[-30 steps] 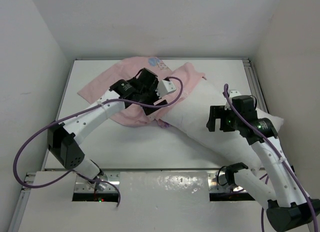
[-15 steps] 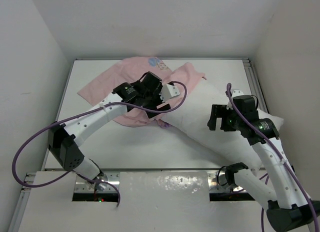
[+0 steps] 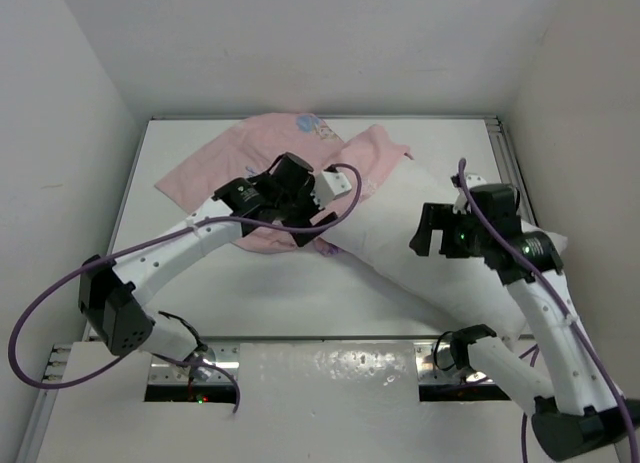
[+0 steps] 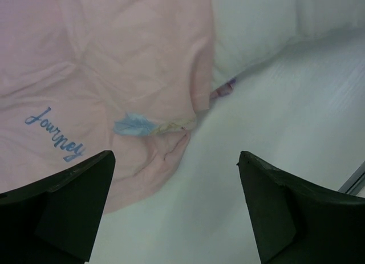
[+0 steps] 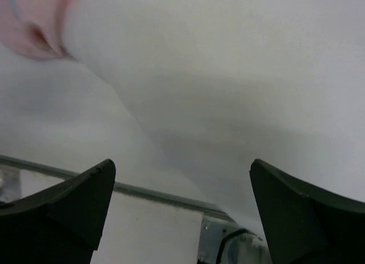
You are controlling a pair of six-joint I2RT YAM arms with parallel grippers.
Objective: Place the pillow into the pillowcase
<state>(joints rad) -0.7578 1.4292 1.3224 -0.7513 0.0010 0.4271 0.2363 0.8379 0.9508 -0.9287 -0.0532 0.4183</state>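
The white pillow (image 3: pixel 400 218) lies diagonally from the table's middle to the right edge. Its far end is tucked into the pillowcase (image 3: pixel 225 173), which lies crumpled at the back left with its pale pink side showing. My left gripper (image 3: pixel 300 221) is open and empty above the pillowcase's near edge, beside the pillow. The left wrist view shows the pillowcase (image 4: pixel 114 64), the pillow (image 4: pixel 285 19) and that gripper (image 4: pixel 175 161) over bare table. My right gripper (image 3: pixel 432 241) is open and empty just above the pillow's middle. In its wrist view this gripper (image 5: pixel 182 167) frames the pillow (image 5: pixel 228 76).
White walls enclose the table (image 3: pixel 250 283) on three sides. A metal rail (image 5: pixel 142 190) runs along its near edge, and another rail (image 3: pixel 505 163) runs down the right side. Purple cables (image 3: pixel 60 283) loop off both arms.
My left gripper has moved only slightly nearer over the pillowcase's edge. My right gripper has barely moved.
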